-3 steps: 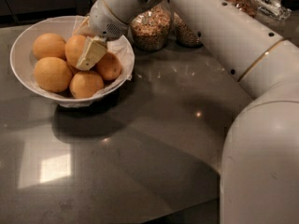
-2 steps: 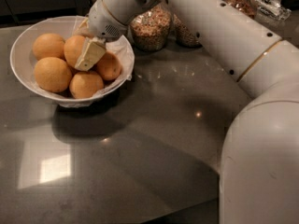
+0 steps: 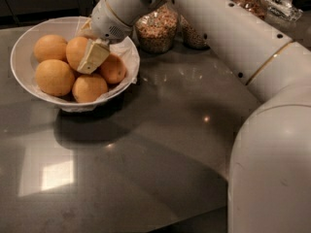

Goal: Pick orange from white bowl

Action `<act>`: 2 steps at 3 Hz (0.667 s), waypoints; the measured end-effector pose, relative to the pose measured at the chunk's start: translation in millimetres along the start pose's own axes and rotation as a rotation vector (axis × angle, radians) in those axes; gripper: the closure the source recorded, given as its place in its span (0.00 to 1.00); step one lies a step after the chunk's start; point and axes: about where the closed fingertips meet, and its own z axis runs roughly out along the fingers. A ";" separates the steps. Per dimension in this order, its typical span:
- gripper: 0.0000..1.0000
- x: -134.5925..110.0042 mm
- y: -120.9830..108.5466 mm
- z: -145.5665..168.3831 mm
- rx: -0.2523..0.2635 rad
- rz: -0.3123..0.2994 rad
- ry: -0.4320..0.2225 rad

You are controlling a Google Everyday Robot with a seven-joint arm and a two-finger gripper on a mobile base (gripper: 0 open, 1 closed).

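The white bowl (image 3: pixel 16 68) with a crinkled white liner stands at the back left of the dark countertop. It holds several round oranges. My gripper (image 3: pixel 91 57) reaches down into the bowl from the right, its cream tip wedged between the upper middle orange (image 3: pixel 76 48) and a smaller orange (image 3: pixel 113 69) on the right. Other oranges lie at the far left (image 3: pixel 49 46), front left (image 3: pixel 53 76) and front (image 3: pixel 89 88). The gripper's wrist hides the back of the bowl.
Two glass jars of grain or nuts (image 3: pixel 156 28) (image 3: pixel 192 34) stand just right of the bowl, behind the arm. My white arm (image 3: pixel 272 149) fills the right side. The grey countertop (image 3: pixel 146 159) extends to the front.
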 end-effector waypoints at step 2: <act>1.00 -11.3 8.9 -60.3 0.107 -0.026 0.032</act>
